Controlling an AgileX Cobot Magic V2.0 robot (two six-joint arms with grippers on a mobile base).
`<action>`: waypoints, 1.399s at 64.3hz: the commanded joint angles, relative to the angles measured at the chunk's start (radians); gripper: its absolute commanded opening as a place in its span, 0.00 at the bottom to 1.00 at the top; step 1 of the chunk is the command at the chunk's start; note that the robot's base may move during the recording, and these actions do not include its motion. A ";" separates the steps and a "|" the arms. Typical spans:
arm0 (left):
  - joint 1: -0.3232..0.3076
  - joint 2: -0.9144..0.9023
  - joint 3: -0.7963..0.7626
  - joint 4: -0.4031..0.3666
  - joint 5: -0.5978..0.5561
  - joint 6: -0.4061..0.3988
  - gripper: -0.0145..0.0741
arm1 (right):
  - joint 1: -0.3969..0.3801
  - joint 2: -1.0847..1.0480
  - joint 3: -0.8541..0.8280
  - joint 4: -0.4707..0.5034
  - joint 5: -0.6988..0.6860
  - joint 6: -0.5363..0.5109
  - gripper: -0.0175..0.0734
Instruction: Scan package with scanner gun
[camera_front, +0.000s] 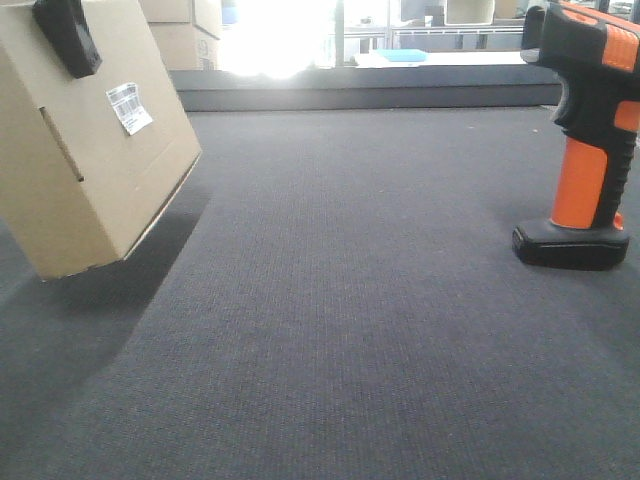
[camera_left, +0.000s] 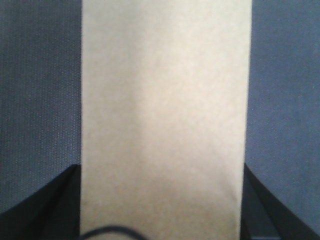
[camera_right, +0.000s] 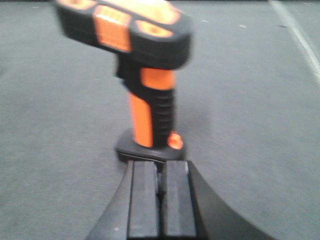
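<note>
Progress: early, by my reading. The package (camera_front: 95, 150) is in hand. The scanner gun (camera_front: 590, 130) is not, and no scan looks possible yet.

Package: at the left of the grey mat (camera_front: 350, 300), tipped away from the gun side. Its lowest corner is at or just above the mat, and I cannot tell whether it touches. The barcode label (camera_front: 130, 107) and the slot (camera_front: 60, 145) are on the face turned towards the front camera.

Left gripper (camera_left: 161, 200): clamped on the package. The wrist view shows a dark finger (camera_left: 50, 205) on each flank of the box, and the front view shows one dark finger over the box's top edge.

Scanner gun: well apart from the package, at the right of the mat. It stands upright on its flat black base, orange handle vertical, nothing holding it.

Right gripper (camera_right: 161, 172): its pads (camera_right: 144, 200) are pressed together with nothing between them. It sits low, just beside the gun's base. The view is blurred, so contact is uncertain.

Left to do, as I judge it: spread those jaws, take the gun by the handle, bring its nose and the label to face each other, and scan.

Count:
- package: 1
- label: 1
- slot: 1
- scanner gun: 1
- grippers: 2, one loaded and one empty
- stacked boxes (camera_front: 180, 30) behind: at least 2, cut off by the frame
- blue item (camera_front: 405, 55), far back: 1, too small to identify
</note>
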 joint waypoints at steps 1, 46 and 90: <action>-0.003 -0.015 -0.009 -0.008 -0.023 0.002 0.26 | 0.021 0.050 -0.007 -0.014 -0.044 -0.007 0.02; -0.003 -0.015 -0.009 0.008 -0.040 0.002 0.26 | 0.031 0.457 -0.011 -0.171 -0.479 0.075 0.05; -0.003 -0.015 -0.009 0.008 -0.061 0.002 0.26 | 0.031 0.694 -0.011 -0.056 -0.817 0.181 0.81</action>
